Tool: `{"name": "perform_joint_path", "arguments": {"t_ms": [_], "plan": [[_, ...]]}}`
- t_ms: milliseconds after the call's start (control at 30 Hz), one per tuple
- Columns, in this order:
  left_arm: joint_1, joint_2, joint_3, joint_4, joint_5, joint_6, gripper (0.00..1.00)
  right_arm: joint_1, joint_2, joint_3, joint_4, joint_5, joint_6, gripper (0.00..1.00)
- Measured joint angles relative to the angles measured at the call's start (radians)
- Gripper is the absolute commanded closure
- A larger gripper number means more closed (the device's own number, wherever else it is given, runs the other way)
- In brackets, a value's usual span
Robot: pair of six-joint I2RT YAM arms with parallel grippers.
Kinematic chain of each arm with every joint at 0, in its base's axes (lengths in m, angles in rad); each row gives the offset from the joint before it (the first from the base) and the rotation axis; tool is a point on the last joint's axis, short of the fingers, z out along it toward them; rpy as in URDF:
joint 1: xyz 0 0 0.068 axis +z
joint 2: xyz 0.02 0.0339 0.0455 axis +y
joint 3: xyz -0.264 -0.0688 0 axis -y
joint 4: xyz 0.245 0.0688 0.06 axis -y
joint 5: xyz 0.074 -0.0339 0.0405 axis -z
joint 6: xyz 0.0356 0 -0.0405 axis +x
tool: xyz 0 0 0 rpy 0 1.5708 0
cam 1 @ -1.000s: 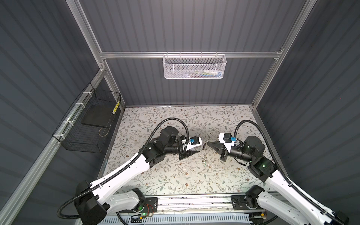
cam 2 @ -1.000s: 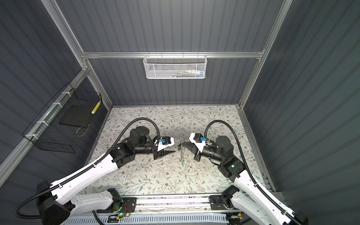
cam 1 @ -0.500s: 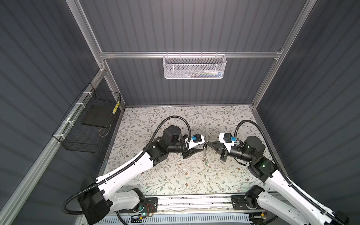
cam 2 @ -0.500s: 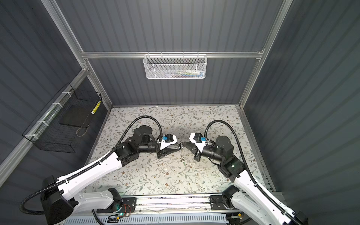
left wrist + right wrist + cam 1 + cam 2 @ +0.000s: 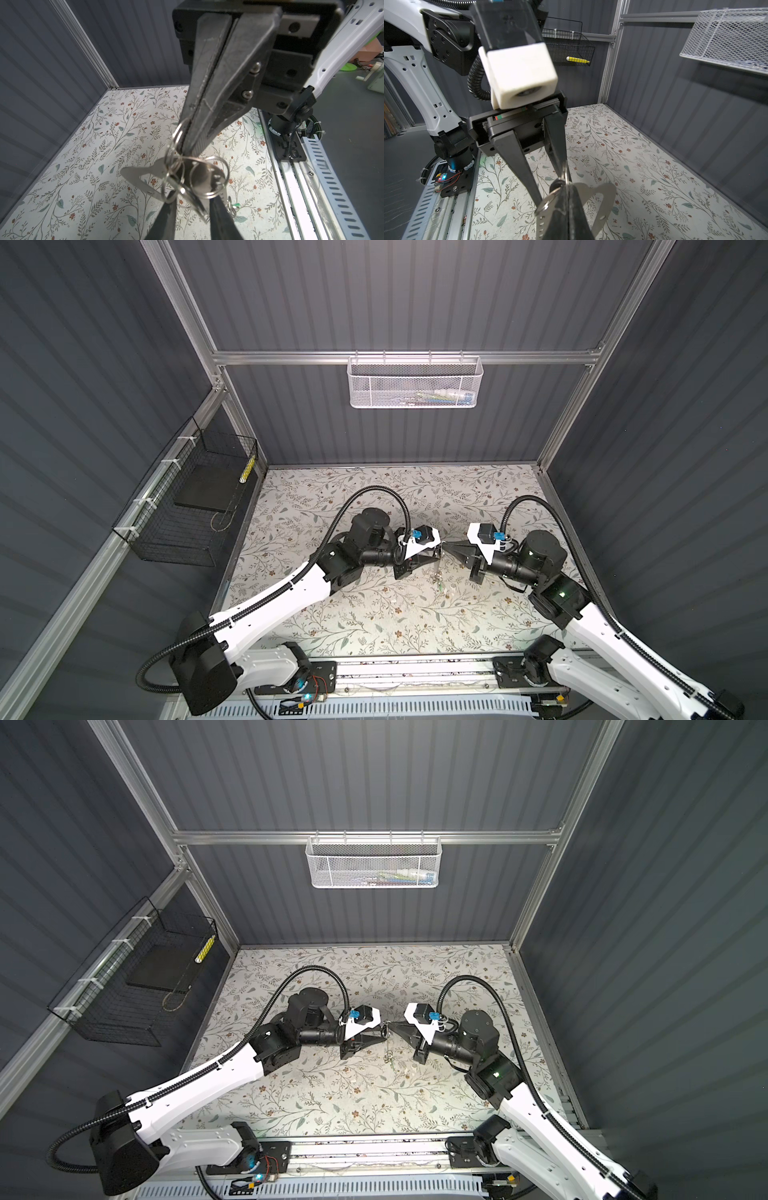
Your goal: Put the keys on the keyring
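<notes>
1. Both arms meet over the middle of the bench [image 5: 374,614]. In both top views the left claw [image 5: 436,556] and right claw [image 5: 446,548] sit tip to tip, almost touching.
2. Right claw: fingers pressed together, pinching a split ring [image 5: 176,136] at the top of the key bunch [image 5: 176,166]. In the left wrist view we see that ring poking out along the seam of its tips.
3. The key bunch hangs below the right claw's tips, clear of the bench. It is several linked rings, a round-headed key [image 5: 207,182] and a flat metal plate [image 5: 135,172] with a cut-out, which sticks out sideways.
4. Left claw: fingers [image 5: 164,220] parted, one on each side of the hanging bunch, with a key blade in the gap. One finger looks right against a ring. We can't tell if the other touches anything.
5. Right wrist view agrees: the left claw's two fingers converge toward the right claw's tips with a gap between them, and a ring sits in that gap.
6. The keyring [image 5: 234,205] is a green tag with a small ring. It hangs from the bunch below both claws, on the rail [image 5: 301,187] side of the left claw. It is in neither claw. It is too small in the top views for us to pick out surely.
7. Background: a white mesh basket [image 5: 415,381] hangs on the back wall, far beyond both claws. A black wire basket [image 5: 187,506] hangs on the side wall on the left claw's side, well apart.
</notes>
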Motion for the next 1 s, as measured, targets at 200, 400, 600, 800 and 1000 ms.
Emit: {"name": "perform_joint_path", "arguments": {"t_ms": [200,400,600,800,1000], "plan": [[0.0,0.002,0.0,0.0,-0.004,0.0,0.83,0.0,0.0,-0.001,0.0,-0.003,0.008,1.0],[0.0,0.002,0.0,0.0,-0.01,0.001,0.92,0.0,0.0,-0.003,0.006,-0.013,0.013,1.0],[0.0,0.002,0.0,-0.005,0.0,0.012,1.0,0.0,0.0,-0.006,0.021,-0.02,0.017,1.0],[0.001,0.004,0.004,-0.042,0.028,0.039,1.0,0.0,-0.002,-0.019,0.03,-0.039,0.024,1.0],[0.006,0.023,0.04,-0.111,0.07,0.089,0.83,-0.002,-0.002,-0.024,0.032,-0.065,0.031,1.0]]}}
